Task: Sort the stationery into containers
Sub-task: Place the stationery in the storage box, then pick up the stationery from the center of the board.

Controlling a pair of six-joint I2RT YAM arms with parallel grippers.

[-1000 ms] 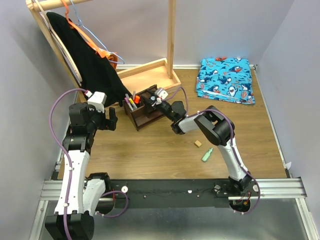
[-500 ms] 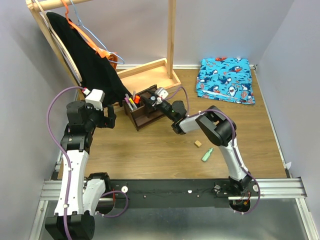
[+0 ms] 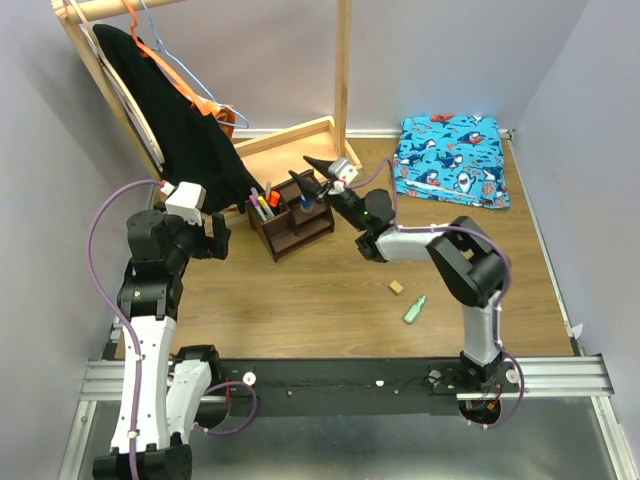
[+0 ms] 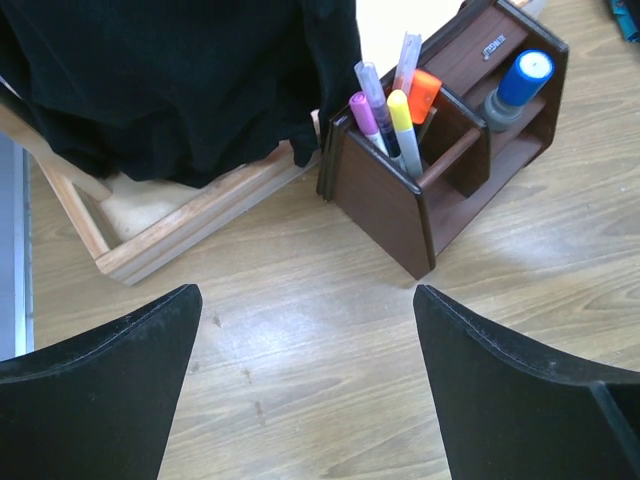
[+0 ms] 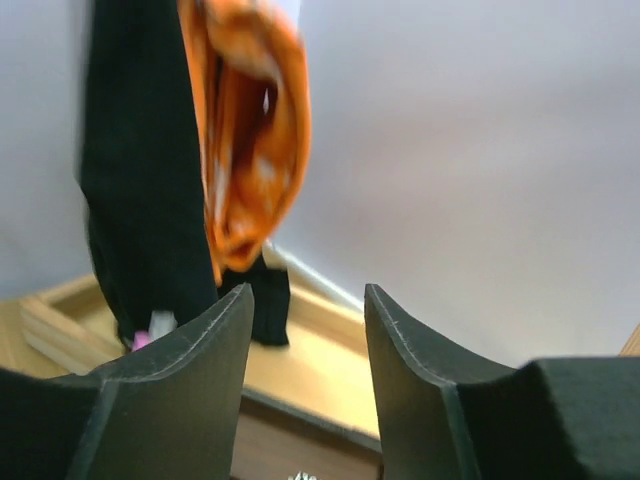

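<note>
Table (image 3: 300, 300): brown wood top.
Pale wooden rack frame (image 3: 290, 140) far-L, black garment (image 3: 170, 110) hung over it, reaching down to the frame base.
Shark-print cloth (image 3: 450, 160) folded, far-R corner.
L gripper (image 3: 222, 238): jaws wide apart, nothing btwn, hovering just L of organiser.
R gripper (image 3: 306, 172): fingers parted, nothing btwn them, raised above the organiser's far side. R wrist view shows wall, garment and frame past the fingers.
Organiser (image 3: 300, 225): dark brown, boxy, on table just in front of frame base.
Blue-topped tube (image 4: 520, 85): upright in a R-side compartment.
Pens: pink cap (image 4: 360, 105), yellow cap (image 4: 398, 105), orange (image 4: 425, 90), purple-grey (image 4: 372, 85), all standing in the L-end compartment.
Mint highlighter (image 3: 414, 310): flat on table, well R of organiser.
Tan eraser (image 3: 397, 287): on table, just beside highlighter, apart from it.
</note>
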